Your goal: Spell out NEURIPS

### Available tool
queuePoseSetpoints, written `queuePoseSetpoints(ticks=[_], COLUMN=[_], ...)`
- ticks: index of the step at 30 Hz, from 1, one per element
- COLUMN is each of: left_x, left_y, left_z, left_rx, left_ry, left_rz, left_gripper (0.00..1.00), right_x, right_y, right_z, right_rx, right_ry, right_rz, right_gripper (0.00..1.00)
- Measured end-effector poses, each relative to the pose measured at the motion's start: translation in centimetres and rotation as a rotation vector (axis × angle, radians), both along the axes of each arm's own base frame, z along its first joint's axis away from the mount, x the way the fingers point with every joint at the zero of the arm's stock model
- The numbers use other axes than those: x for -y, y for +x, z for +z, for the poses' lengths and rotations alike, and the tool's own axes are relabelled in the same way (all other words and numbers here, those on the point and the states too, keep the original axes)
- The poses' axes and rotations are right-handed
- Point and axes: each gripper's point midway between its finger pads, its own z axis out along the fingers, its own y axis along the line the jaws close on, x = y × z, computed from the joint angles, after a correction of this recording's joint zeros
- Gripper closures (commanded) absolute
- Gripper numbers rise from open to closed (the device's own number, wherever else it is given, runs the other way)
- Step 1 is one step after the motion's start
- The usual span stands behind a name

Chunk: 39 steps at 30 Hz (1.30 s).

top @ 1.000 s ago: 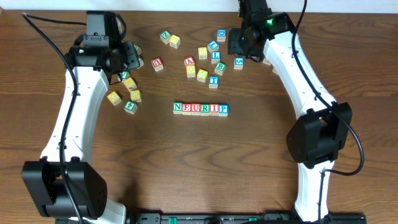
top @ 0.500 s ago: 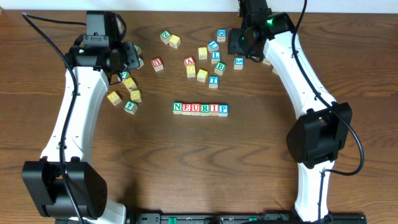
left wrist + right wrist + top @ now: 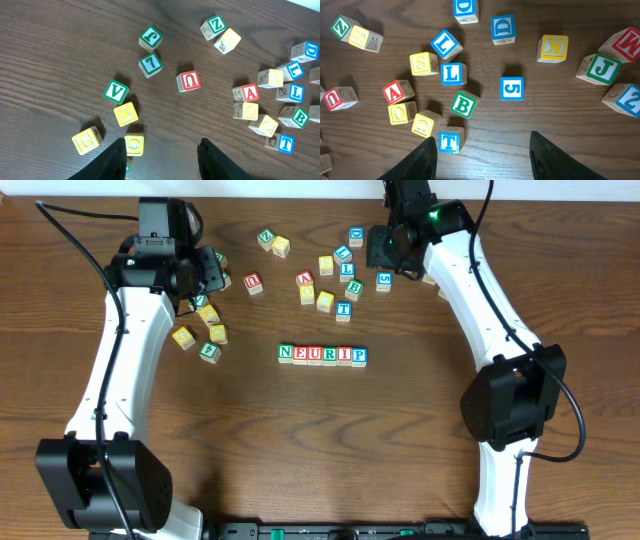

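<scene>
Six cubes stand in a row reading N E U R I P (image 3: 322, 355) at the table's middle, from the green N (image 3: 286, 354) to the blue P (image 3: 358, 355). A yellow S cube (image 3: 424, 63) lies loose in the back cluster, beside a tilted blue L (image 3: 446, 44). My right gripper (image 3: 482, 162) hovers open over that cluster, nothing between its fingers, a blue T (image 3: 448, 142) just off its left finger. My left gripper (image 3: 162, 165) is open and empty too, above the left cluster, with a yellow O (image 3: 134, 145) beside its left finger.
Loose cubes near the right gripper: red A (image 3: 396, 92), green B (image 3: 464, 105), a blue cube reading 5 (image 3: 512, 88), yellow K (image 3: 553, 48), green J (image 3: 602, 68). On the left: red U (image 3: 189, 81), green V (image 3: 116, 91), yellow G (image 3: 86, 141).
</scene>
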Motion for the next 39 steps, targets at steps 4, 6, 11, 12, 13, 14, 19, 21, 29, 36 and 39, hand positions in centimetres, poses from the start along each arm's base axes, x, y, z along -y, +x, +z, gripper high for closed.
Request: queuePoseSetpoints(ticks=[4,6,11,12,13,14,19,21,29,36,39], left_x=[0.0,0.0,0.0,0.0,-0.1,-0.3,-1.9,-3.4,-7.9,-7.8,-7.8], left_y=[0.0,0.0,0.0,0.0,0.0,0.0,-0.1,-0.4,-2.3,-2.6,-2.6], left_z=[0.0,0.0,0.0,0.0,0.0,0.0,-0.1,-0.2,-1.1,-1.3,-1.3], left_rx=[0.000,0.000,0.000,0.000,0.001,0.000,-0.005,-0.019,-0.091,-0.108,-0.108], left_ry=[0.000,0.000,0.000,0.001,0.004,0.013,0.053,0.064,0.081,0.081,0.081], left_rz=[0.000,0.000,0.000,0.001,0.002,0.009,0.052,0.089,0.195,0.195,0.194], left_gripper=[0.55,0.54,0.54,0.55,0.55,0.55,0.54,0.54,0.55,0.55,0.54], right_x=[0.0,0.0,-0.6,-1.2,-1.5,-2.1,-6.0,-8.0,-11.8,-11.5,-11.5], right_y=[0.0,0.0,0.5,0.9,1.1,1.5,2.6,2.9,4.3,5.6,6.4], right_z=[0.0,0.0,0.4,0.7,0.9,1.1,1.2,1.1,-4.9,-8.3,-7.9], right_rx=[-0.001,-0.002,0.024,0.047,0.058,0.077,0.148,0.185,0.204,0.215,0.252], right_ry=[0.000,-0.001,0.025,0.047,0.057,0.075,0.132,0.141,0.066,0.025,0.019], right_rz=[0.000,0.000,0.022,0.037,0.045,0.057,0.132,0.162,0.184,0.159,0.144], right_gripper=[0.46,0.45,0.42,0.42,0.42,0.42,0.44,0.44,0.50,0.54,0.54])
